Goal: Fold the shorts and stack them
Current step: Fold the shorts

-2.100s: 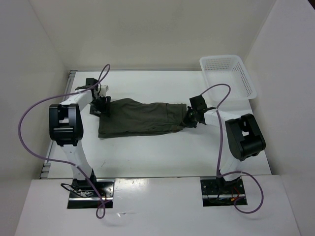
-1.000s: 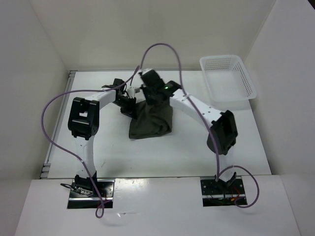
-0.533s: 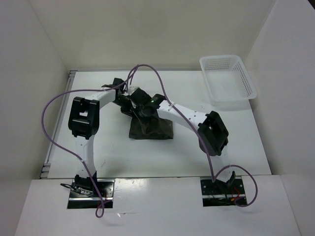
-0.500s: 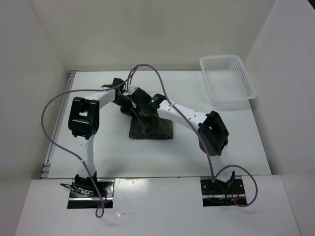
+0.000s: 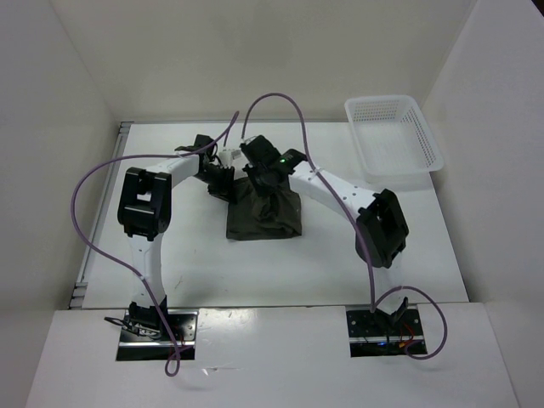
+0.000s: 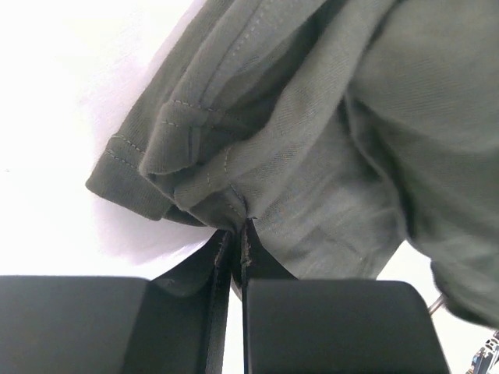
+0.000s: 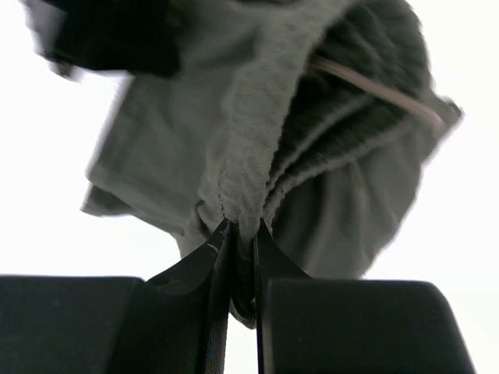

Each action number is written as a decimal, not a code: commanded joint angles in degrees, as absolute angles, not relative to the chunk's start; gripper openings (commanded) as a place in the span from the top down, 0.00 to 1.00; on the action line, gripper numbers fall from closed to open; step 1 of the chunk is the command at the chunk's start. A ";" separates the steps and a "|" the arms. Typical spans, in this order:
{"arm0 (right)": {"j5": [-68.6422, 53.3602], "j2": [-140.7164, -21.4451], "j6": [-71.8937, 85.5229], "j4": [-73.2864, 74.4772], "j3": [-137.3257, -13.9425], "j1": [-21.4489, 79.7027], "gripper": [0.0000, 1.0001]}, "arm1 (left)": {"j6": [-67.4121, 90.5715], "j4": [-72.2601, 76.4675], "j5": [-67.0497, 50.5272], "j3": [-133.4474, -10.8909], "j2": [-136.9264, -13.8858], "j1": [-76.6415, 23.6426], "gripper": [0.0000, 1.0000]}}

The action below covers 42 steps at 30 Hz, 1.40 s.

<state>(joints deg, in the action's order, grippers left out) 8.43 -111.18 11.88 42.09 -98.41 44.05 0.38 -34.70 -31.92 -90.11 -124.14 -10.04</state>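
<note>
**Dark olive-green shorts** (image 5: pixel 265 219), folded into a compact bundle, lie on the white table (image 5: pixel 340 265) near its centre, slightly to the left. **Left gripper** (image 6: pixel 234 243): jaws pinched together on a stitched hem at the bundle's far left corner. **Right gripper** (image 7: pixel 238 234): jaws pinched together on the gathered waistband (image 7: pixel 253 117), with the pale drawstring (image 7: pixel 374 92) beside it, at the bundle's far edge. The two grippers stand just beside each other. **White lattice basket** (image 5: pixel 395 140): far right corner, well apart from the shorts.
</note>
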 commanded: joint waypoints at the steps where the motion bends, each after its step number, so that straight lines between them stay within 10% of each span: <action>1: 9.32 -116.09 10.37 42.36 -103.97 47.81 1.00 | 0.00 -34.54 -32.87 -89.74 -122.52 -9.84 0.89; 5: 7.92 -119.61 8.71 42.98 -107.66 50.62 0.98 | 0.00 -34.54 -32.35 -90.35 -121.99 -9.84 0.85; 9: 3.96 -120.94 5.72 42.46 -109.42 53.43 0.54 | 0.00 -35.07 -28.22 -91.66 -121.99 -9.14 0.62; 18: -1.85 -106.28 7.64 26.65 -97.42 53.44 0.26 | 0.00 -35.07 -25.32 -91.67 -117.17 -1.93 0.33; 22: -0.44 -99.94 13.16 21.27 -90.72 49.85 0.32 | 0.00 -35.07 -25.31 -91.67 -113.30 -0.79 0.30; 33: 5.46 -102.39 23.11 26.27 -78.22 42.80 0.87 | 0.00 -40.51 -38.31 -96.15 -110.39 -5.71 0.16; 42: 2.29 -104.24 25.49 23.12 -70.14 42.80 0.99 | 0.00 -37.54 -25.51 -86.41 -113.99 -14.67 0.19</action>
